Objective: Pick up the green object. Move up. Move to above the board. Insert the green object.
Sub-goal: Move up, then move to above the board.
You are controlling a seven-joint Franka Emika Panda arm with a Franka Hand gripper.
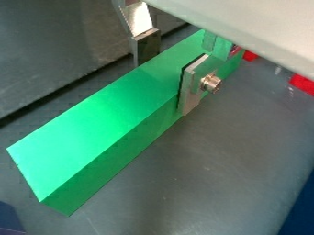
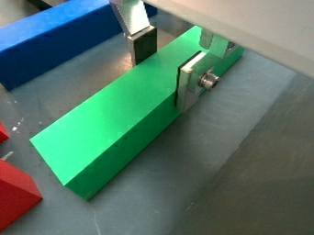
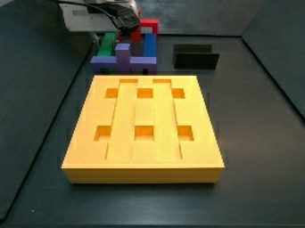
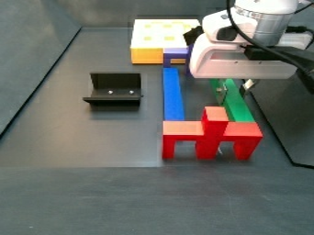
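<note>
Between the jaws lies the green bar (image 1: 105, 138), flat on the dark floor, with the gripper (image 1: 172, 66) set astride it near its middle; in both wrist views a silver finger with a dark pad (image 2: 139, 44) stands on one long side and the other finger plate (image 2: 196, 83) on the opposite side. The jaws bracket the bar closely, but whether the pads press on it cannot be told. Beyond the padded finger, a blue block (image 2: 55, 37) lies parallel to the bar, and red pieces (image 2: 15, 193) show past one end of the bar. In a side view the orange-yellow board (image 3: 145, 129), with its grooves and six square holes, lies well apart from the gripper (image 3: 119, 36), and a small black fixture (image 3: 197, 57) stands beyond the board. In a side view the gripper (image 4: 236, 84) hangs over the green bar (image 4: 236, 103), the blue block (image 4: 173, 92) beside it and the red cross-shaped piece (image 4: 211, 136) at the near end.
</note>
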